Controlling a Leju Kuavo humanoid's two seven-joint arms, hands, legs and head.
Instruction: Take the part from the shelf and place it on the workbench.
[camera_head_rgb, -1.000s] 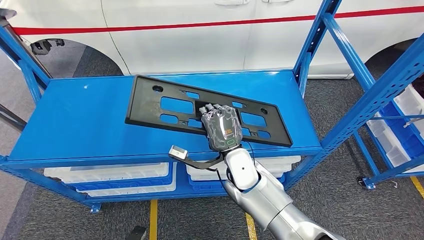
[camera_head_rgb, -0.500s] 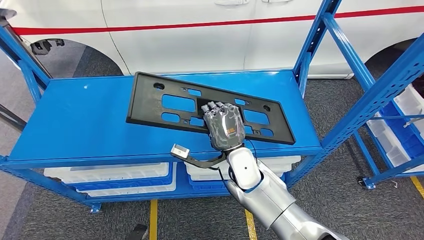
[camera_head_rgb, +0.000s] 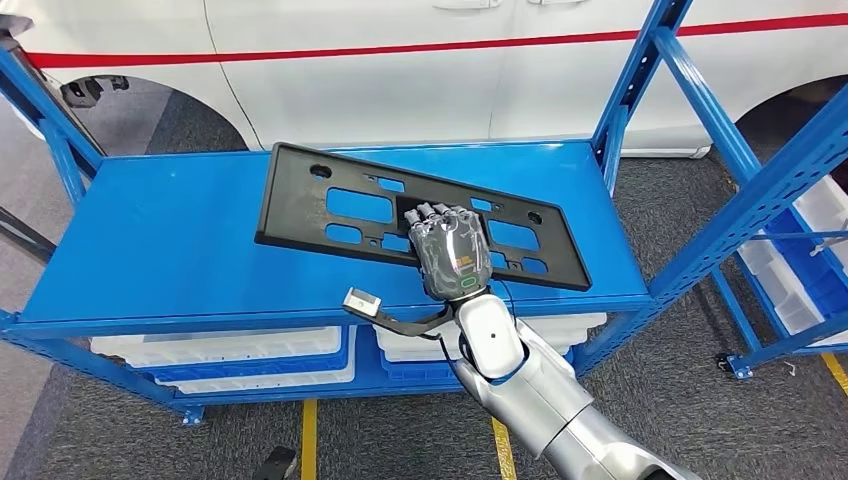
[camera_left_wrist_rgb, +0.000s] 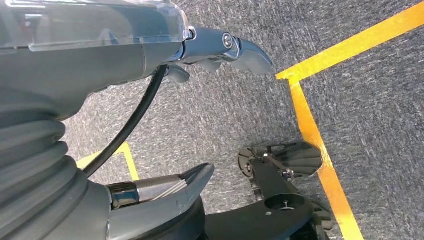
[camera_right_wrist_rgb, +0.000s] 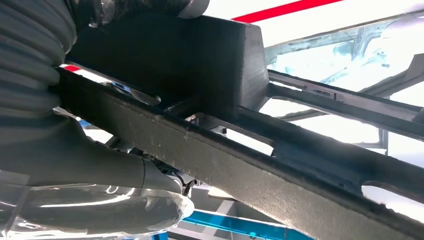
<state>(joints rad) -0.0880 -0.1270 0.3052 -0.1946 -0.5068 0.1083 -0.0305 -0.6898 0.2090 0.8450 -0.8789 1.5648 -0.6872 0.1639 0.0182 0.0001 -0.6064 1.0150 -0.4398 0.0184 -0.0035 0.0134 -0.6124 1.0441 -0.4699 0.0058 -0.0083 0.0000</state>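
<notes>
The part (camera_head_rgb: 300, 205) is a long black plastic plate with several cut-outs, lying slantwise over the blue shelf top (camera_head_rgb: 150, 240). My right hand (camera_head_rgb: 452, 250) grips its near edge right of the middle, fingers over the top. In the right wrist view the part (camera_right_wrist_rgb: 300, 165) runs across close up, with my thumb (camera_right_wrist_rgb: 100, 210) under its edge; the near side looks raised off the shelf. My left hand (camera_left_wrist_rgb: 100, 55) hangs over grey carpet with its fingers apart and nothing in it.
White bins (camera_head_rgb: 220, 350) fill the level under the shelf top. A white car (camera_head_rgb: 400, 70) stands right behind the shelf. Blue uprights (camera_head_rgb: 625, 90) flank the right end, and a second rack with bins (camera_head_rgb: 800, 250) is at the far right. Yellow floor lines (camera_left_wrist_rgb: 310, 125) cross the carpet.
The part has barely moved in my right hand's grip. My left hand has not visibly moved.
</notes>
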